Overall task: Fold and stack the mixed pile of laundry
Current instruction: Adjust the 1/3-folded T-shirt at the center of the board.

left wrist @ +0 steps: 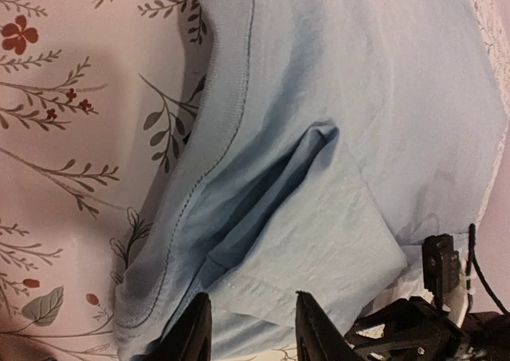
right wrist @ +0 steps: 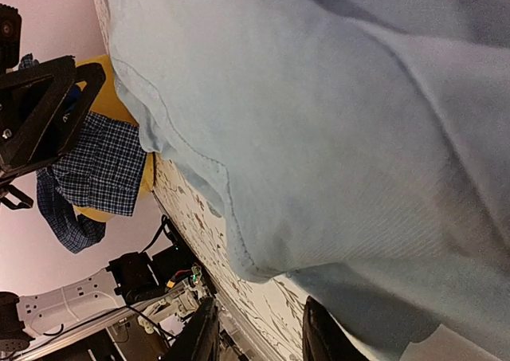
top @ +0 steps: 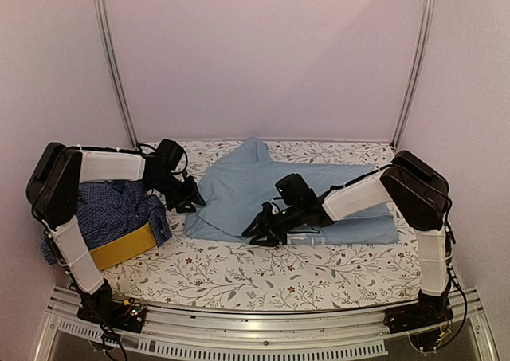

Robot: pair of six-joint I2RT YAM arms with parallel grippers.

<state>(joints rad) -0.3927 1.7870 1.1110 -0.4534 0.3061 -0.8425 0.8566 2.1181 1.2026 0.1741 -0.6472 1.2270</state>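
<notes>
A light blue T-shirt [top: 239, 190] lies spread across the middle of the floral table cover [top: 263, 273]. My left gripper [top: 191, 202] sits at the shirt's left edge. In the left wrist view its jaws [left wrist: 252, 297] stand apart over a folded sleeve of the T-shirt [left wrist: 358, 122]. My right gripper [top: 253, 232] hovers at the shirt's near hem. In the right wrist view it [right wrist: 260, 304] is open, with only table cover between the fingers and the hem of the T-shirt [right wrist: 335, 122] just above. A navy-and-white checked shirt [top: 111, 209] lies heaped at the left.
A yellow fabric basket [top: 123, 248] sits at the left under the checked shirt [right wrist: 100, 170]. Metal frame posts [top: 111, 66] rise at the back corners. A rail [top: 263, 325] runs along the table's near edge.
</notes>
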